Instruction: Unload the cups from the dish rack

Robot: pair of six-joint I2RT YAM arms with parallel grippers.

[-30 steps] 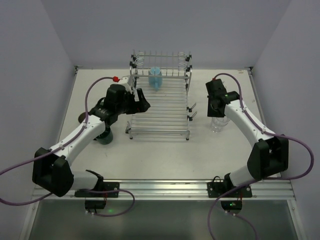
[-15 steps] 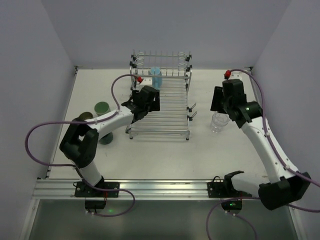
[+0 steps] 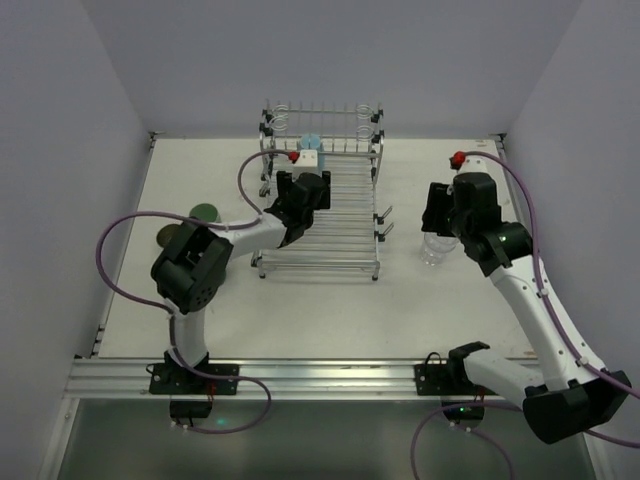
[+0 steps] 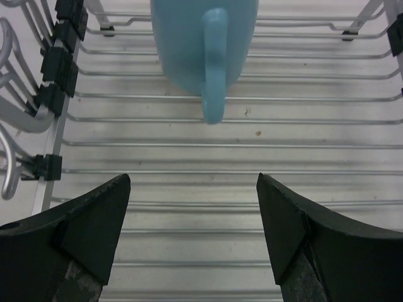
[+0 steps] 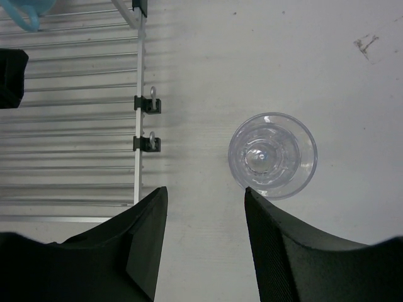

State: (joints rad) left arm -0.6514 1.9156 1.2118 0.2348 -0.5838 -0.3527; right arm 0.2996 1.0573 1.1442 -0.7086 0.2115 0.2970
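Observation:
The chrome dish rack (image 3: 330,230) stands mid-table. One light blue cup (image 4: 182,44) with a handle is on its slats near the back rail, the handle turned toward my left gripper (image 4: 192,182). That gripper is open over the slats (image 4: 252,157), a short way from the cup and holding nothing. In the top view the left gripper (image 3: 303,188) covers most of the blue cup (image 3: 311,141). A clear tumbler (image 5: 272,155) stands upright on the table right of the rack. My right gripper (image 5: 204,192) is open above the table beside it, not touching it.
A pale green cup (image 3: 205,213) and a beige cup (image 3: 167,236) stand on the table left of the rack, behind the left arm's elbow. The rack's right edge carries two small hooks (image 5: 148,119). Walls close the table on three sides.
The left gripper swung from the rack's left side onto the slats toward the blue cup. The right gripper opened wider and drew back from the clear tumbler.

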